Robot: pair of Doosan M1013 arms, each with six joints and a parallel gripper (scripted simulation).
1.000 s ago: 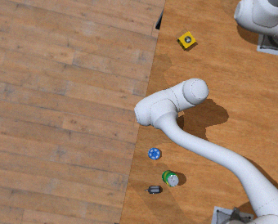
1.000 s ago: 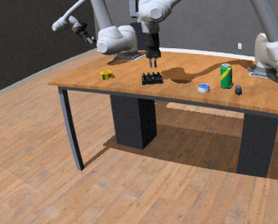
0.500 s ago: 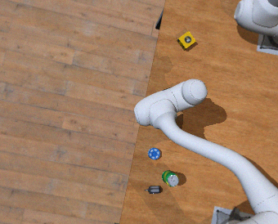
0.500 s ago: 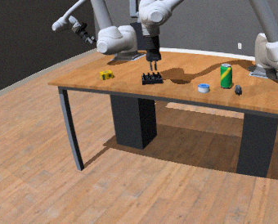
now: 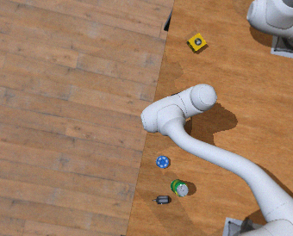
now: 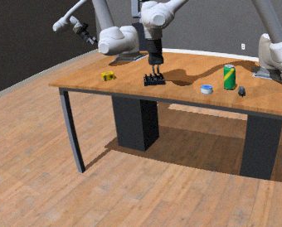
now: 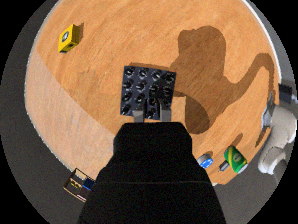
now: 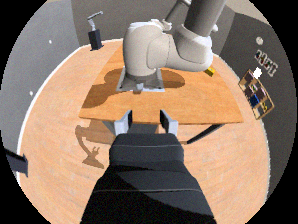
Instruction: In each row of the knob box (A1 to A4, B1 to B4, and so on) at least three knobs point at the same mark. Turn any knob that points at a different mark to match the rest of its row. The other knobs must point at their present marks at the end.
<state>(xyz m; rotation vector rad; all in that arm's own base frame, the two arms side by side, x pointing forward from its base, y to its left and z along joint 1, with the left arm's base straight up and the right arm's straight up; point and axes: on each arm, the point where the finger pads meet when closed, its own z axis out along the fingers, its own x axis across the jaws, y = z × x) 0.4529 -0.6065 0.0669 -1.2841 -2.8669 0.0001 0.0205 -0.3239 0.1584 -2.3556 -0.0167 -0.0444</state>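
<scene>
Can (image 5: 179, 188) (image 6: 229, 77) (image 7: 235, 159) green, yellow stripe; knob box (image 6: 154, 82) (image 7: 131, 91) dark; table (image 5: 248, 82) (image 6: 94, 70) (image 7: 110, 35) (image 8: 190, 102) brown, wood-grained.

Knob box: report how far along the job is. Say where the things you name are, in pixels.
Done: can't confirm any; the marks on the knob box (image 6: 154, 82) (image 7: 147, 86) are too small to read.
In hand: the left gripper (image 6: 157, 74) (image 7: 152, 104) points down close above the knobs, jaws partly open, apparently lining up on one.
Left: likely at least that turn, then backing off. The right gripper (image 6: 94, 41) (image 8: 146, 115) is open, away from the box.
</scene>
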